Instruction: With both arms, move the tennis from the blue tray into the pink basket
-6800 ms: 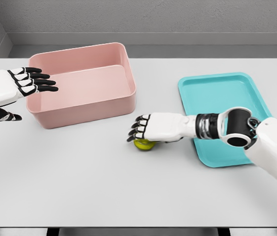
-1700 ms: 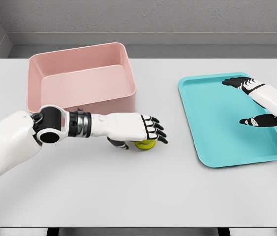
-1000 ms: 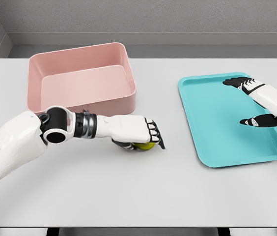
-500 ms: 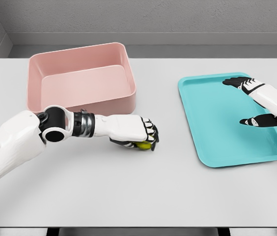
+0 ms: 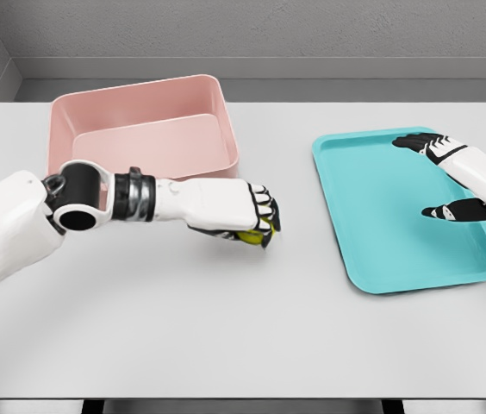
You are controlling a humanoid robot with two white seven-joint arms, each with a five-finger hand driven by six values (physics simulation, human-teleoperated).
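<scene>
Unmarked tennis ball [image 5: 249, 236] in left hand [image 5: 230, 211]

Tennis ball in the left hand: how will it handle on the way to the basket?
The tennis ball is round, so it would probably roll if it slipped onto the flat table. It looks small against the left hand, so likely light. Curled fingers hide most of it; the grip seems enclosing, but its firmness is unclear.

L hand [image 5: 239, 214] w/ fingers curled round tennis ball [image 5: 249, 236] is now lifting it off table [image 5: 226, 328], rising slightly toward frame centre-left; R hand [image 5: 450, 177] is barely drifting at right edge.
</scene>
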